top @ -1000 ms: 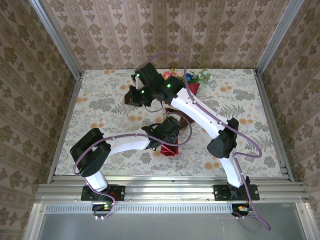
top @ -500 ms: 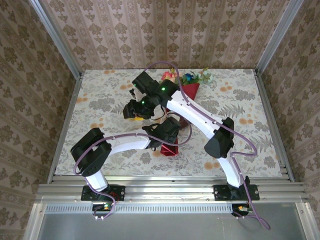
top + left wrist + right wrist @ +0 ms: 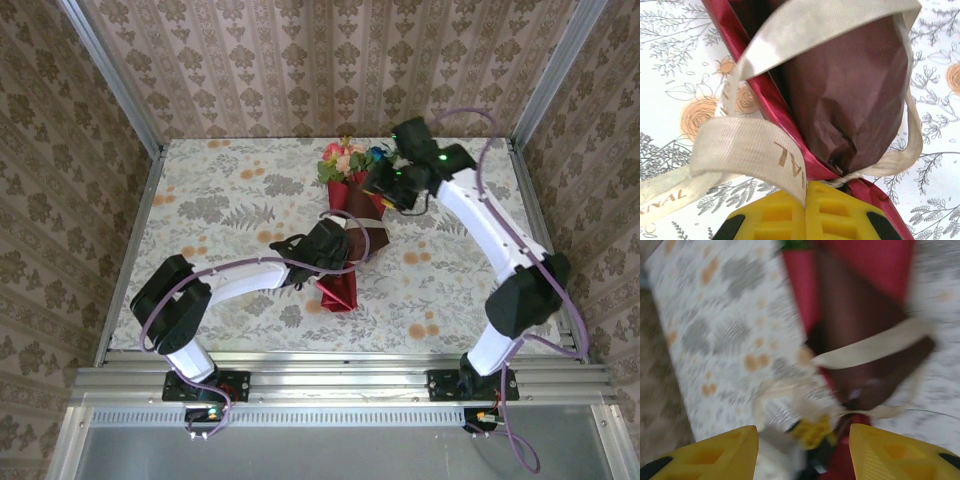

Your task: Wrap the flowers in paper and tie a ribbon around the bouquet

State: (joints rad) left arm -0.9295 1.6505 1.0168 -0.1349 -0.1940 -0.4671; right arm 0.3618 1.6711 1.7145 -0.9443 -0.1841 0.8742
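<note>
bouquet (image 3: 352, 200) uncovered, right arm (image 3: 490, 225) swung right, jaws now apart

My jaws are yellow. The paper (image 3: 850, 85) is dull maroon with glossy crimson edges. The ribbon (image 3: 740, 145) is ribbed cream, lettered in gold. The flowers (image 3: 350, 158) are pink, orange and blue. The counter (image 3: 220, 200) is white with grey leaves and orange blooms.

The narrow cream ribbon (image 3: 740, 145) is matt, ribbed woven cloth. The thin wrapping paper (image 3: 850, 100) is glossy on its crimson face, matt and wrinkled on its maroon face. The yellow plastic fingers (image 3: 840, 220) look matt.
</note>
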